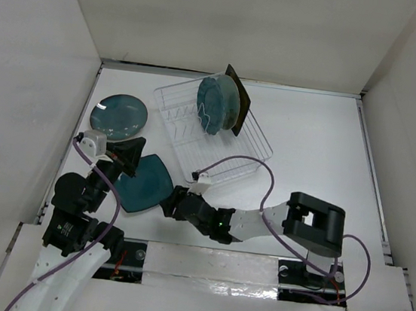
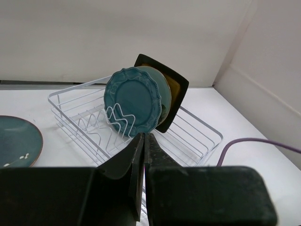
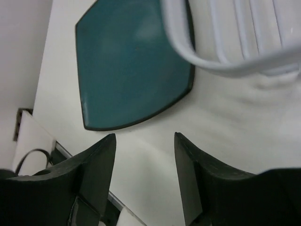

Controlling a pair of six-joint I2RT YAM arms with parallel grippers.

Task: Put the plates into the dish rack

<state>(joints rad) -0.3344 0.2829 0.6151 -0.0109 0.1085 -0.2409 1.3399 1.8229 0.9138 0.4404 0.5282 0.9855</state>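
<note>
1. I'm looking down the right wrist view: the right claw (image 3: 145, 141) is standing parted, nothing between its fingers, only bare surface (image 3: 235, 113) showing in the gap.
2. The square teal plate (image 3: 131, 61) is lying flat just ahead of that claw and off to one side, not touching either finger.
3. The dish rack (image 3: 225, 56) is cutting across the top of this view as blurred white wire, its corner just beside the plate.
4. From overhead, the right arm is reaching low and leftward across the near surface, its claw (image 1: 169, 201) sitting at the square plate's (image 1: 143, 185) right edge.
5. The left claw (image 1: 134, 150) is hovering over that plate's far corner, the arm folded up at the left.
6. In the left wrist view, the left claw (image 2: 145, 141) is pressed fully closed, gripping nothing.
7. That view is giving me what the overhead also shows: the scalloped plate (image 2: 133, 101) is standing upright in the tines, a greenish plate (image 2: 163, 89) behind it, then the black-rimmed plate (image 2: 178, 87).
8. The round teal plate (image 2: 16, 141) is resting on the surface left of the rack.
</note>
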